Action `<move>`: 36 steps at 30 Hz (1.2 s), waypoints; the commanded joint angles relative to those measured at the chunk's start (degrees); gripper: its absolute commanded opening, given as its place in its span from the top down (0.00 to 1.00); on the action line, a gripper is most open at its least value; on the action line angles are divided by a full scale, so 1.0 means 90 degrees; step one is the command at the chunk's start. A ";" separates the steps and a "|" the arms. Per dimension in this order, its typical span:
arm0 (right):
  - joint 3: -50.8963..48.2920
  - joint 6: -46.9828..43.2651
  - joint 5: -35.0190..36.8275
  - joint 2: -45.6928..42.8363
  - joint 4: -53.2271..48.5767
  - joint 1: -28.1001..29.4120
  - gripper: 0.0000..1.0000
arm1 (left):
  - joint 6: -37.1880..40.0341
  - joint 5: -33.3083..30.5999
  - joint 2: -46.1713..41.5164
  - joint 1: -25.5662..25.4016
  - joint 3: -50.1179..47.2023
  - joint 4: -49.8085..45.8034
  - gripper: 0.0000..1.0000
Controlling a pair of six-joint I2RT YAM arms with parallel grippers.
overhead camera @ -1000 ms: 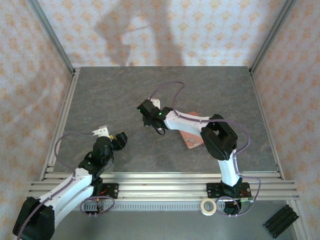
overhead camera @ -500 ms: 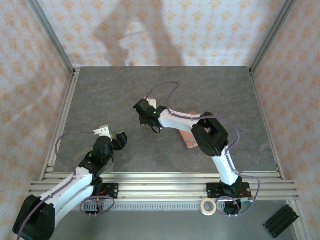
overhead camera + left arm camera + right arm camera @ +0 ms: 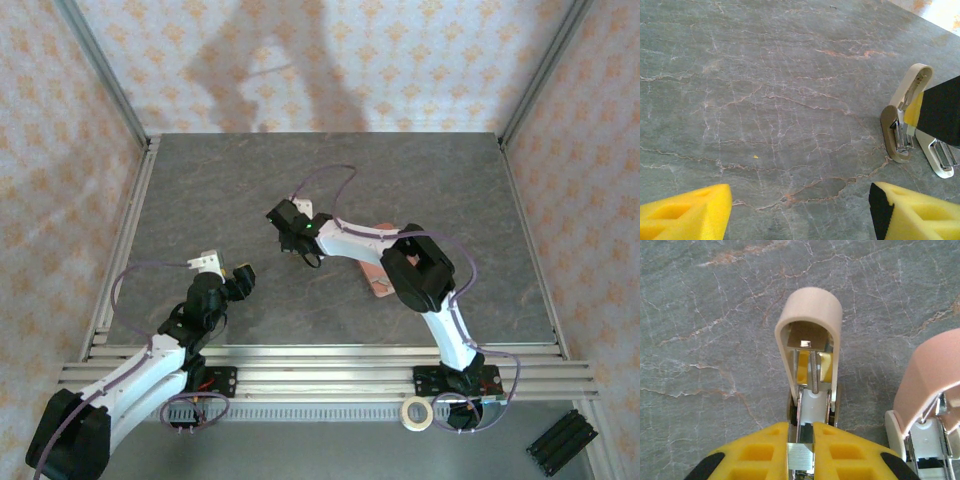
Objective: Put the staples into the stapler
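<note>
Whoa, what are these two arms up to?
They're loading a small stapler. The right gripper is shut on what looks like a block of staples, holding it at the stapler's metal channel, with the lid flipped up. The left gripper hangs open nearby, holding nothing. A second open stapler lies alongside.

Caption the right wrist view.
Right gripper pinches staples at the open stapler on the grey table.
</note>
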 commanded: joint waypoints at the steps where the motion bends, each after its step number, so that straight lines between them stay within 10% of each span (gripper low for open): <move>1: 0.0148 0.0114 0.0260 0.0137 -0.0200 -0.0042 0.84 | 0.0135 -0.0224 0.0018 0.0064 -0.0016 0.0166 0.26; 36: -0.0396 -0.0153 0.0343 -0.0497 0.0264 -0.0042 0.84 | 0.0095 -0.0221 -0.0021 0.0064 -0.0005 0.0124 0.26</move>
